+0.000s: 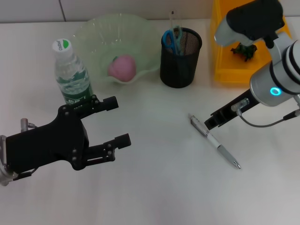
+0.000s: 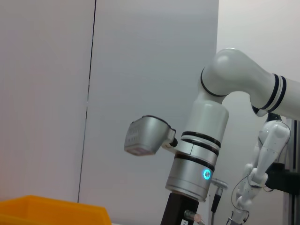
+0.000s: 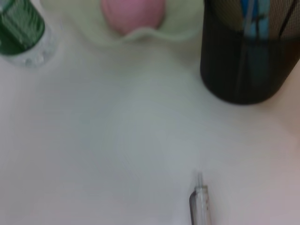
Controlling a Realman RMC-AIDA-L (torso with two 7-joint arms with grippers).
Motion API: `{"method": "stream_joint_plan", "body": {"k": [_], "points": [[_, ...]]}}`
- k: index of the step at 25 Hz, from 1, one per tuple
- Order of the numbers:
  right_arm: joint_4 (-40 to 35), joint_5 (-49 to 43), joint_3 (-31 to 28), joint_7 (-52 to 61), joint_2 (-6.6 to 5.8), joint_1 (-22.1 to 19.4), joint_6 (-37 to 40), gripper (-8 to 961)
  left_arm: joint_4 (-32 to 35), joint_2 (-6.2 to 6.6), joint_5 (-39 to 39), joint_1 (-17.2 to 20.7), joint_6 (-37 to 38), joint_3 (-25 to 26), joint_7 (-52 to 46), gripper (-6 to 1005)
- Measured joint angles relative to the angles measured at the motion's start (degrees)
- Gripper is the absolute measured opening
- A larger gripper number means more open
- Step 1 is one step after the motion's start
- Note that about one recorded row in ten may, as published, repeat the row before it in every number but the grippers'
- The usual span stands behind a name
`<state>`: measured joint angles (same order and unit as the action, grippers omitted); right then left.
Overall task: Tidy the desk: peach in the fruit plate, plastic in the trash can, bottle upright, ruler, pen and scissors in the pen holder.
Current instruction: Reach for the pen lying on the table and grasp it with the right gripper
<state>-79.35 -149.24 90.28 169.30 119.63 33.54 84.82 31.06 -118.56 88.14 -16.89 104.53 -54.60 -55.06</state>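
Left gripper idle; pen beside right gripper

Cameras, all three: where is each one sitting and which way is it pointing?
Head view: high, facing down at the desk; shows left gripper, open, and right gripper by the pen.
Left wrist view: faces sideways at the right arm.
Right wrist view: low, faces pen, pen holder, peach; both also in head view.

no lettering on the bottle label is readable.

Bare white-walled lab, white table
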Motion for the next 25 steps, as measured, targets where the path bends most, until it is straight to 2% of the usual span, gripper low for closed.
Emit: {"method": "stream_joint_plan", "body": {"k": [18, 25], "points": [[9.93, 0.1, 2.7, 0.07, 0.17, 4.02, -1.35, 349, -0.12, 0.09, 0.01, -0.05, -0.03, 0.02, 0.2, 809], [10.07, 0.09, 2.71, 0.07, 0.23, 4.2, -1.55, 347, -0.04, 0.09, 0.01, -0.02, -0.03, 0.02, 0.23, 808]]}}
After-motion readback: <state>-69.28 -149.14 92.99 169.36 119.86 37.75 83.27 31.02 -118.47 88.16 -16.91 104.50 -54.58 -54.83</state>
